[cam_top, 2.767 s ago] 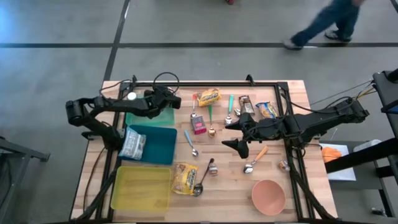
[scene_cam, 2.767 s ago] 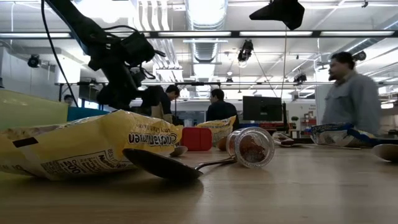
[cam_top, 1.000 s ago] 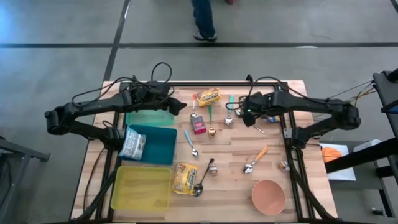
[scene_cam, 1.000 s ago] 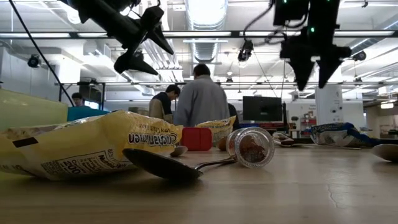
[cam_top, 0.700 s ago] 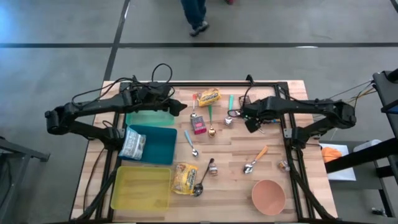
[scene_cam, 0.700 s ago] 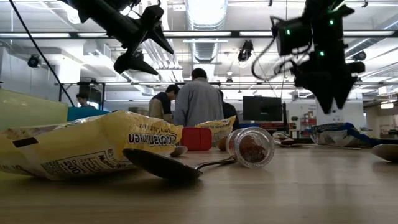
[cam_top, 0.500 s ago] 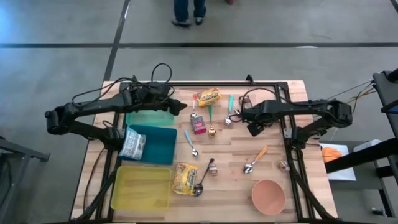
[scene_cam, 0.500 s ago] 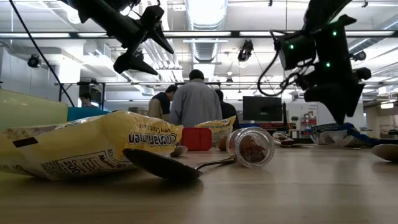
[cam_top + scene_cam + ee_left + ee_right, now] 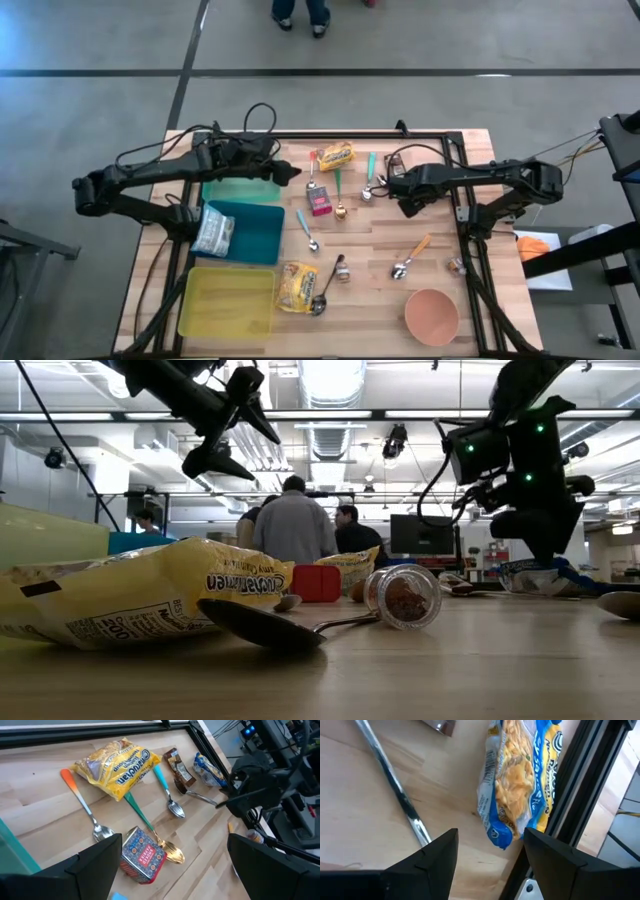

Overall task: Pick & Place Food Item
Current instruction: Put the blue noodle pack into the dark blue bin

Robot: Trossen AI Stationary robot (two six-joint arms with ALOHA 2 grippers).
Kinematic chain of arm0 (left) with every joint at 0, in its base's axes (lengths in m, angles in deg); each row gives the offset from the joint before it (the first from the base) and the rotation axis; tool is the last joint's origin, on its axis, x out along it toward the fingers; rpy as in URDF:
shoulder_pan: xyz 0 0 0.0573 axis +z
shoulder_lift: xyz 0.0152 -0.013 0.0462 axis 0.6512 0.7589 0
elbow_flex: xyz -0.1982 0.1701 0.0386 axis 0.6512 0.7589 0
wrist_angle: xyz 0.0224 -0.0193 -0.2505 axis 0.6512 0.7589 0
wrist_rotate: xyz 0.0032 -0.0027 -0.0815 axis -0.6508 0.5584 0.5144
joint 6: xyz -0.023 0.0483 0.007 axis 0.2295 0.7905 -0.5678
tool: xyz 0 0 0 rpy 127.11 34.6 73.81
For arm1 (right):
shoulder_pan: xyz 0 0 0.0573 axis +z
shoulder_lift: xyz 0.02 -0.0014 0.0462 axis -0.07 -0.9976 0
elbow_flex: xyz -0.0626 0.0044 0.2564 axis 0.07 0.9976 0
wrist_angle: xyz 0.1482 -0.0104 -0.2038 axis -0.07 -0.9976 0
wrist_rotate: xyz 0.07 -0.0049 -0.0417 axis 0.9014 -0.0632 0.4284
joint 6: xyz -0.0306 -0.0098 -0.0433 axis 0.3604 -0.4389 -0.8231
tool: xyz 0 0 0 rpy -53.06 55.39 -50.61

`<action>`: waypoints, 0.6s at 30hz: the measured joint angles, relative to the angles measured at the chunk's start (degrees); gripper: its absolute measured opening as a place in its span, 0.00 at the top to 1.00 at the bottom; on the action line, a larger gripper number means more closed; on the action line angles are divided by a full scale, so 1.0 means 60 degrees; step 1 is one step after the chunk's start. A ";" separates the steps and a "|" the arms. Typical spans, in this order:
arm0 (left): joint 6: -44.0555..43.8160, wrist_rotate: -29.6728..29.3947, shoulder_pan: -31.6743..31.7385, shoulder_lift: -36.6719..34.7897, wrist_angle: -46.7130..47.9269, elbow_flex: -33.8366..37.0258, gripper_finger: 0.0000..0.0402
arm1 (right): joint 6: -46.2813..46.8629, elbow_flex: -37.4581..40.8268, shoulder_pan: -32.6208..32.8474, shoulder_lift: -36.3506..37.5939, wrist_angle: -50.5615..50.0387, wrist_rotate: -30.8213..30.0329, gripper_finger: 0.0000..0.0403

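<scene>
A blue snack bag point(image 9: 517, 780) lies flat on the table's far right, beside the black frame rail point(image 9: 580, 795). My right gripper point(image 9: 491, 832) points steeply down at the bag's near end, open, one finger on either side of it. In the low view this gripper point(image 9: 545, 555) stands just above the bag point(image 9: 535, 577). In the high view the right arm hides the bag, and the gripper point(image 9: 405, 207) shows below it. My left gripper point(image 9: 290, 172) hangs open and empty in the air by the green tray point(image 9: 240, 190). My right gripper has one finger point(image 9: 540, 850) close beside the bag's near end point(image 9: 502, 837). Whether it touches the bag I cannot tell. The other finger stands clear of it.
A silver spoon handle point(image 9: 395, 795) lies beside the bag. A yellow snack bag point(image 9: 336, 155), a brown bar point(image 9: 177, 767), a red box point(image 9: 320, 203) and several spoons sit mid-table. Teal point(image 9: 255, 235) and yellow point(image 9: 228, 300) trays stand left, a pink bowl point(image 9: 432, 315) near right.
My right gripper has sunk from high above the table to just over the blue bag, shifting well over toward the far right and tipping more steeply down. Its fingers have drawn closer together.
</scene>
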 joint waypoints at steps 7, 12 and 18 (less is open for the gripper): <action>-0.0034 0.0012 -0.0104 0.0000 -0.0027 -0.0029 0.08 | -0.0005 0.0360 -0.0202 -0.0001 0.0265 -0.0020 0.45; -0.0073 0.0010 -0.0104 0.0000 -0.0029 -0.0029 0.08 | -0.0180 0.0547 -0.0396 -0.0009 0.0646 -0.0042 0.45; -0.0207 0.0012 -0.0104 0.0000 -0.0029 -0.0029 0.08 | -0.0273 0.0549 -0.0457 -0.0005 0.0655 -0.0070 0.59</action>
